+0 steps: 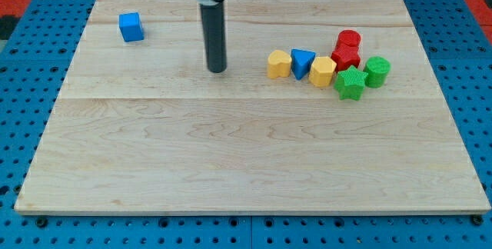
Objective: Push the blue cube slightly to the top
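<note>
While my tip (pixel 217 69) rests mid-counter, the blue cube (pixel 131 27) sits alone near the view's top left.
No gripper shows, only the rod. The pale wooden counter (pixel 231 157) lies on a blue pegboard (pixel 23 111); the cube is well apart from my tip, at its left.
</note>
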